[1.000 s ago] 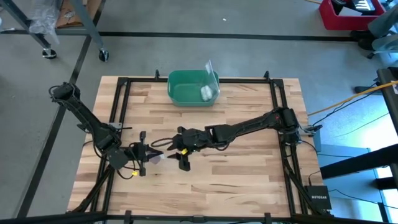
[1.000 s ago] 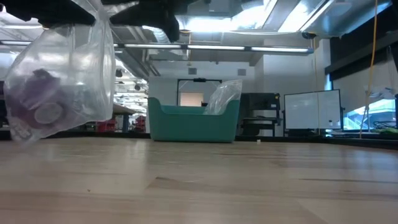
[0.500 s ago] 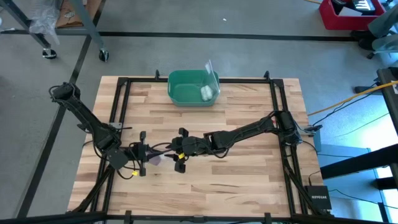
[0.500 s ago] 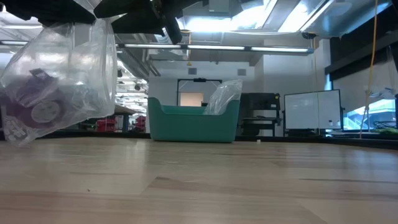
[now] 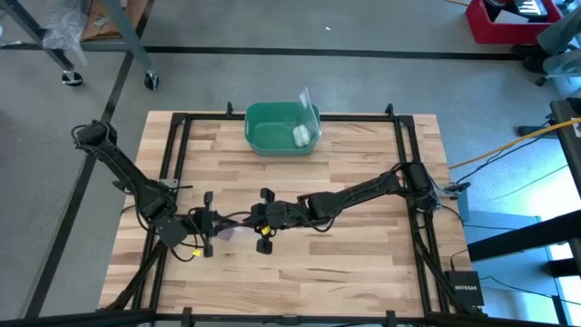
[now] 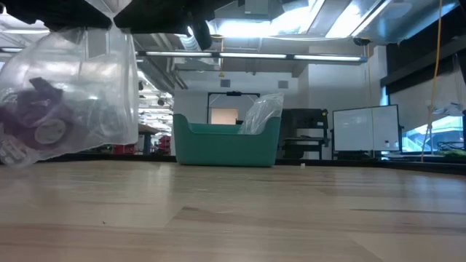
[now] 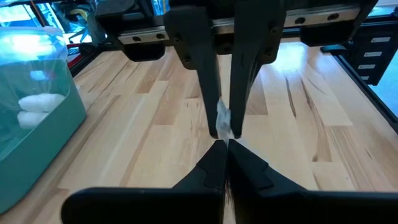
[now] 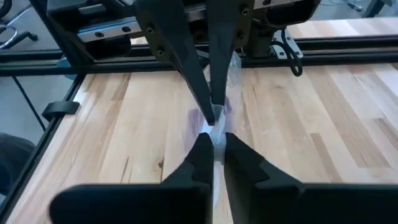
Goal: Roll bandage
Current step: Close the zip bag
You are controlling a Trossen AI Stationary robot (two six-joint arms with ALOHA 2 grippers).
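Observation:
A clear plastic bag [image 6: 73,87] hangs above the table near its front left, and the purple bandage [image 6: 33,120] lies inside it as a compact roll. In the high view the bag [image 5: 234,231] shows between my two grippers. My left gripper [image 5: 218,225] and my right gripper [image 5: 256,223] face each other, tip to tip. Both are shut on the bag's top. My left gripper pinches the bag's top edge [image 7: 222,124] between its two fingers, coming level from the table's left. The bag hangs below the fingers, clear of the table. My right gripper pinches the same top edge [image 8: 217,127] between its two fingers, level from the table's right, right against the left fingertips.
A green bin [image 5: 283,127] stands at the table's far edge. It holds two small white rolls [image 5: 300,136] and a clear bag sticking up. The bin shows behind the hanging bag in the low view [image 6: 226,142]. Bare wood lies to the right.
My right gripper has turned a little at the bag's top and shut on it beside my left gripper. The hanging bag has swung a little, with the purple roll shifting inside it.

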